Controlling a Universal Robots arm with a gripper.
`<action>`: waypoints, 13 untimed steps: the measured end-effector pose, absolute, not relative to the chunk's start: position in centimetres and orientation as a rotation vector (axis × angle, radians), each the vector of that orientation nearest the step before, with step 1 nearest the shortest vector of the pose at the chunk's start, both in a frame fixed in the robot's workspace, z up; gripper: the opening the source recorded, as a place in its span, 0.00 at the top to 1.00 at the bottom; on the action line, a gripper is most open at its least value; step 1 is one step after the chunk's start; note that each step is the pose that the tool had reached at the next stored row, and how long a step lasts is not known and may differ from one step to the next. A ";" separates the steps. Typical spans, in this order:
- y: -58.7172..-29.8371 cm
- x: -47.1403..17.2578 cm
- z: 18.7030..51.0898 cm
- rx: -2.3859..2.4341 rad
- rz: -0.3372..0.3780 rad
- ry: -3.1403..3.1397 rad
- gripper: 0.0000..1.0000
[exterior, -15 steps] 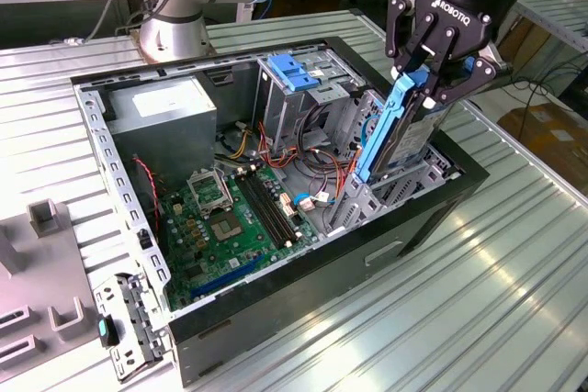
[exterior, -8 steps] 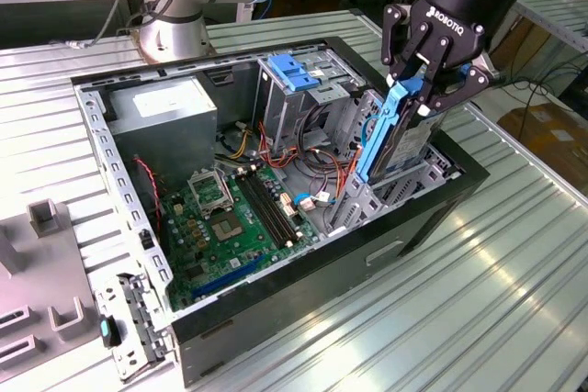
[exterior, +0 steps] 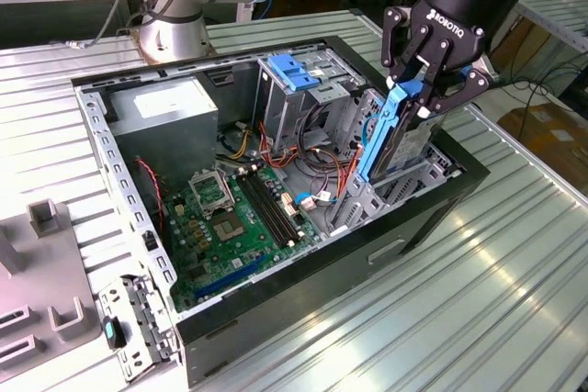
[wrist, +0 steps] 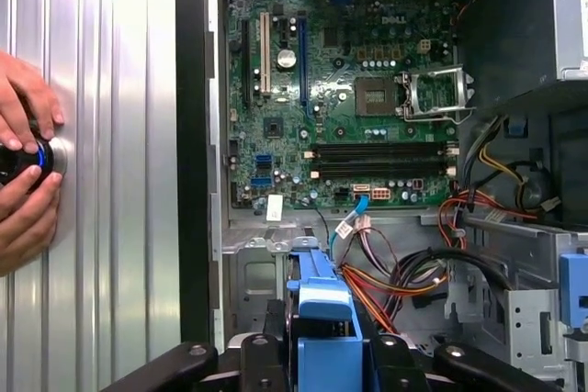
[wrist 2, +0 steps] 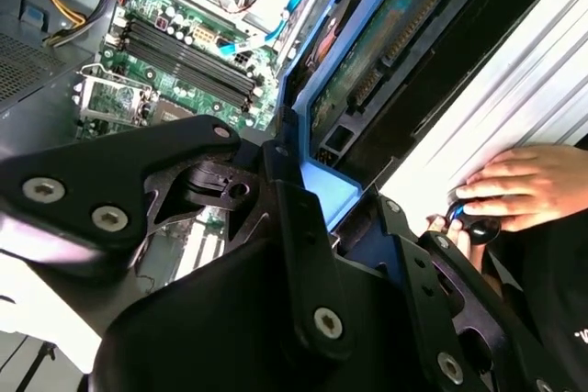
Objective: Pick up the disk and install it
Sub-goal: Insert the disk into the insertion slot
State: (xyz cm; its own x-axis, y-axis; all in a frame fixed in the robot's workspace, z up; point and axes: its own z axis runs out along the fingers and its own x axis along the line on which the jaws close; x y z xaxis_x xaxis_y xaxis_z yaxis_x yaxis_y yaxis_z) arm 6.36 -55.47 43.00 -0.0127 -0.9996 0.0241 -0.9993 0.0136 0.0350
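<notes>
Currently your pincer is clamped on the top blue-railed end of the disk. The disk stands on edge, its long axis running straight down from the grip. Its lower end looks just inside the drive bay, at the exterior view's right of the open computer case, beside the motherboard.

The exterior view looks obliquely down on the whole computer case; both wrist views look closely inside, sharing its motherboard.
</notes>
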 end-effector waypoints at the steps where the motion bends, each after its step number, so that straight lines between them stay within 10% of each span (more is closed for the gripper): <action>1: -55.5 6.4 43.0 2.174 -0.019 -2.203 0.63; 13: -55.6 7.2 41.8 2.167 -0.035 -2.196 0.63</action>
State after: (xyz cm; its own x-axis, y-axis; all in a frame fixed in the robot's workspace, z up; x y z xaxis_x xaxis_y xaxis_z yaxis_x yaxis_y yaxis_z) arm 7.22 -55.60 41.85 -0.0126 -0.9996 0.0243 -0.9983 0.0140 0.0561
